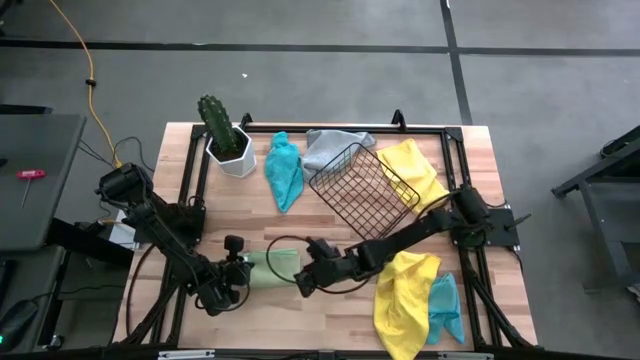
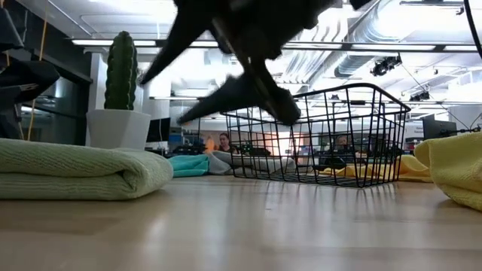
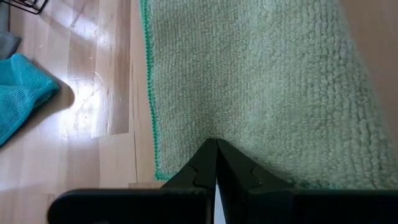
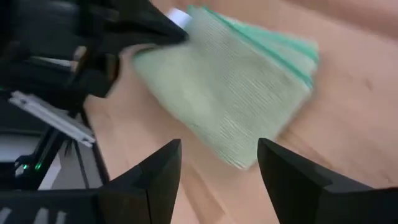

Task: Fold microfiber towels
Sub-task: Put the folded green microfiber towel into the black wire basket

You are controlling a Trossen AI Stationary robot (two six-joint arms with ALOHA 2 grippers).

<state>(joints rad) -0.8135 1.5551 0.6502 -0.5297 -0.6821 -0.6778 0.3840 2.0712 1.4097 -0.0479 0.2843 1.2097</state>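
Microfiber, light green: one towel (image 1: 272,268), folded into a thick flat pad with a teal-stitched hem, lying near the front of the bench (image 1: 300,220) between the two tools. Nap fine and looped, surface matt (the low view shows rounded fold edges stacked in layers). Handling, as a judgement: light, soft and limp, likely to sag or unfold if lifted by one layer; best taken at a corner or along the hem with all layers pinched together, or pressed flat from above. Left tool (image 1: 236,272): fingers together, tips resting at the pad's edge, nothing seen between them. Right tool (image 1: 305,282): fingers apart, empty, just beside the pad's other end. Remaining towels, unfolded: one teal (image 1: 283,170) and one grey (image 1: 330,147) crumpled at the back of the bench beside the basket (image 1: 362,188); one yellow (image 1: 415,170) against the basket's far side; one yellow (image 1: 402,300) draped over a second teal (image 1: 446,306) at the front right. Also present: a cactus (image 1: 220,125) in a white pot, back left.
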